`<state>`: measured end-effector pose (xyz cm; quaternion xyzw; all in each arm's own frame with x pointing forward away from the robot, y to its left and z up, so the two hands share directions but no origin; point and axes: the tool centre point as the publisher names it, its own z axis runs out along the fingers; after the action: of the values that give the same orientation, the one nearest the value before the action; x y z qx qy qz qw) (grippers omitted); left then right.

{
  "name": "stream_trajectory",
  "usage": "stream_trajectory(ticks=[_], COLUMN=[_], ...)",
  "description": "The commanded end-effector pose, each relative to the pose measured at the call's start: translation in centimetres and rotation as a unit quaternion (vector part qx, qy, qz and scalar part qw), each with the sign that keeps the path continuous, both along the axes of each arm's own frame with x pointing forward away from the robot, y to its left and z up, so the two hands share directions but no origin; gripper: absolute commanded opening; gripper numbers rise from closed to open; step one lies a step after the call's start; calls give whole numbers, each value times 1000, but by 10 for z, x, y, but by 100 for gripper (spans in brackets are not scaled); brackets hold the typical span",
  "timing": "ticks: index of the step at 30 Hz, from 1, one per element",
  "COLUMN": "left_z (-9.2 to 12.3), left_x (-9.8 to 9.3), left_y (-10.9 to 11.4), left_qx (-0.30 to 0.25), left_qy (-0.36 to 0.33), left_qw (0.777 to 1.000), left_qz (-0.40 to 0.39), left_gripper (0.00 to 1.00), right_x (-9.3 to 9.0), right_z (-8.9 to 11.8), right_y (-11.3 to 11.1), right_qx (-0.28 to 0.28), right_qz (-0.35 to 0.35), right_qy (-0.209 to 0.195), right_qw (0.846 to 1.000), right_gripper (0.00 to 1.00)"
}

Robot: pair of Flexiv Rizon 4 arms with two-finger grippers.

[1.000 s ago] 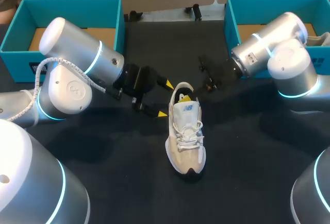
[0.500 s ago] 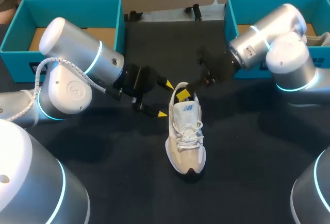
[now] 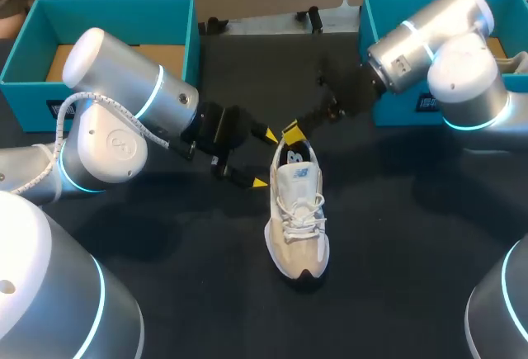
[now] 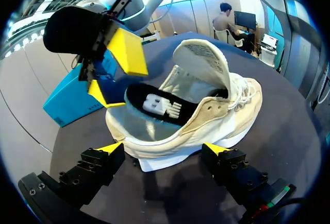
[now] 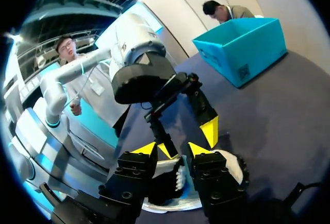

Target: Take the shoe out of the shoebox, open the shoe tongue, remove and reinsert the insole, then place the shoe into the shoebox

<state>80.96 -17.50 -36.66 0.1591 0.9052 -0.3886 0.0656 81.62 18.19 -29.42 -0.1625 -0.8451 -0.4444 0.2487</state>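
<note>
Right hand (image 5: 171,149) swung in from 2 o'clock, dipped into shoe (image 3: 299,219) heel opening, now lifted to rim; fingers slightly apart, gripping nothing. Left hand (image 3: 265,158) unmoved, spread at heel's 9 o'clock. Shoe mid-desk, insole (image 4: 154,104) not yet out: removal probably starting.

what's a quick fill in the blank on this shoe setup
The shoe stands on the black ___.
The left gripper, beside the shoe, is ___.
The insole inside the shoe is ___.
The right gripper hangs over the shoe's ___ end.
Missing: table, open, black, heel.
</note>
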Motion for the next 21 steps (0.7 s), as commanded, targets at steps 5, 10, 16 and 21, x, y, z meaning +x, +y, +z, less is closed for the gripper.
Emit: stream_trajectory(ticks=[5,10,16,21], left_z=[0,0,0,0], left_x=[-1,-1,-1,-1], left_y=[-1,-1,-1,-1], left_qx=[1,1,1,1], left_qy=[-1,-1,-1,-1], left_qw=[1000,1000,1000,1000], left_qz=[1,1,1,1], left_gripper=[100,100,100,100], right_x=[3,-6,-17,-26], right_z=[24,37,53,59], right_y=[-15,-28,-44,-54], right_qx=[4,3,-11,-24], right_qz=[-8,-30,-59,-90], right_qy=[-28,-41,-49,-42], right_qw=[1000,999,997,995], right_gripper=[38,39,38,36])
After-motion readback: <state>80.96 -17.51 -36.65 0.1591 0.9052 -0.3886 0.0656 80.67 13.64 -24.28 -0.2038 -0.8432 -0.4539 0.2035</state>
